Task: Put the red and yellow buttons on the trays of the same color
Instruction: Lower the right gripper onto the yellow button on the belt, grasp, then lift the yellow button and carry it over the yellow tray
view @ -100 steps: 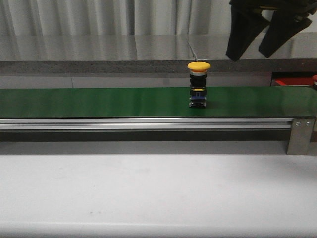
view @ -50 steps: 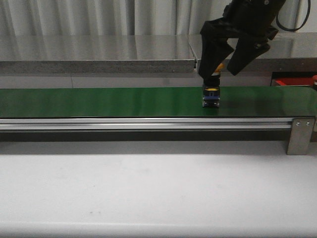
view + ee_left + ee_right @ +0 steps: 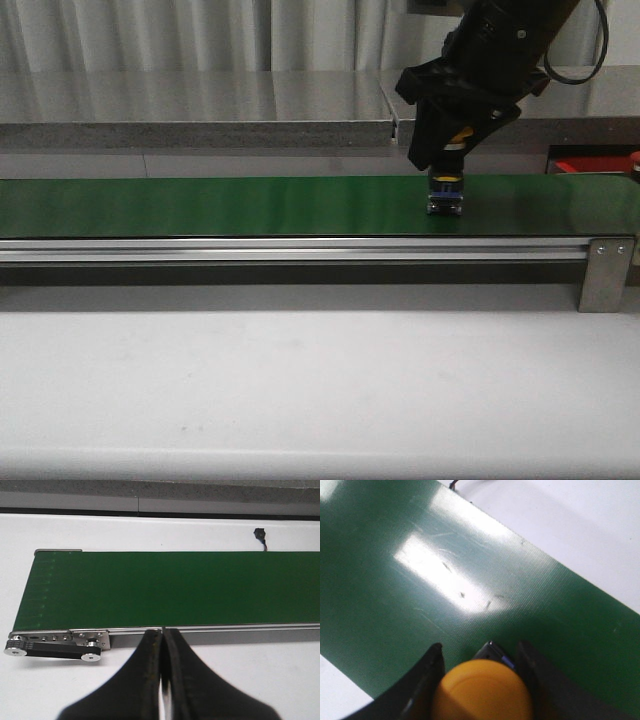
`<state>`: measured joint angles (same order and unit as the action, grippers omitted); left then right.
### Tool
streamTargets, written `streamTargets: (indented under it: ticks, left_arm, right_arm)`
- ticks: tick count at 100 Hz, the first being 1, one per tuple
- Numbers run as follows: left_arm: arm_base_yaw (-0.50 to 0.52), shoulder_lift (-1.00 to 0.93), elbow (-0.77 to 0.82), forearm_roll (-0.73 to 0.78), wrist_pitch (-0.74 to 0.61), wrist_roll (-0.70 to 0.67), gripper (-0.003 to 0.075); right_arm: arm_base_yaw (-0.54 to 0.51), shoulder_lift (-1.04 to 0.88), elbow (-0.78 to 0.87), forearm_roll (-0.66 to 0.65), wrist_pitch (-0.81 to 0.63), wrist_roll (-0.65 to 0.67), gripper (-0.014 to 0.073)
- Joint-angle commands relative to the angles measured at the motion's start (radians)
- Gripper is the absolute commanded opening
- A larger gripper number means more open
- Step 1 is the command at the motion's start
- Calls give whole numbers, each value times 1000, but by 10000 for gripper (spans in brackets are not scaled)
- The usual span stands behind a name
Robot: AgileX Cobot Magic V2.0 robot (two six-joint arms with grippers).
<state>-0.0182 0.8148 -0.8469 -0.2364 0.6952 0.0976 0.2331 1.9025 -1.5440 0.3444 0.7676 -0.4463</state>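
**Mia:** Where is the yellow button (image 3: 446, 190) right now?

**Sam:** It stands upright on the green belt (image 3: 200, 205), over toward the right end; the right gripper (image 3: 452, 140) is down over it, one finger on each side of the yellow cap (image 3: 482, 690).

**Mia:** Is it holding the button tight?

**Sam:** The fingers (image 3: 427, 672) look pressed right up against the cap in the right wrist view; I think they are squeezing it, but the base sits on the belt, so it is not lifted yet.

**Mia:** How should it do this part well?

**Sam:** My guess: keep a firm squeeze; lift straight up so the tall button does not tip; then carry it to the yellow tray; that tray is not in any picture, so I cannot say where it is.

**Mia:** And the other arm?

**Sam:** The left gripper (image 3: 161, 670) has its fingers pressed together with nothing between them; it hangs at the near side of the belt, by the left end.

**Mia:** What is the room like?

**Sam:** The belt is shiny with small scratches, with a silver rail (image 3: 300, 250) along its near edge; a white table (image 3: 300, 390) lies nearer; a bit of the red tray (image 3: 590, 165) peeks out far right; a grey shelf (image 3: 200, 100) and pale curtains (image 3: 150, 35) stand behind.
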Motion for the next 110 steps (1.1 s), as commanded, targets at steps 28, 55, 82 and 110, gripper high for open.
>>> streamTargets:
  ticks: [28,55,82,110]
  left_arm:
    - [-11,-8,-27,-14,-66,-1,-20]
    - [-11,-8,-27,-20,-66,-1,-20]
    - [-11,-8,-27,-20,-66,-1,-20]
    - [-11,-8,-27,-20,-66,-1,-20]
  right_arm:
    - [-2,-88,-32,21,-61,6,185]
    - [-42,-181,-24,20,-58,28,185]
    - [-161,-284,39,20,-14,44,185]
    - [-376,-396,171,20,-20,62,185]
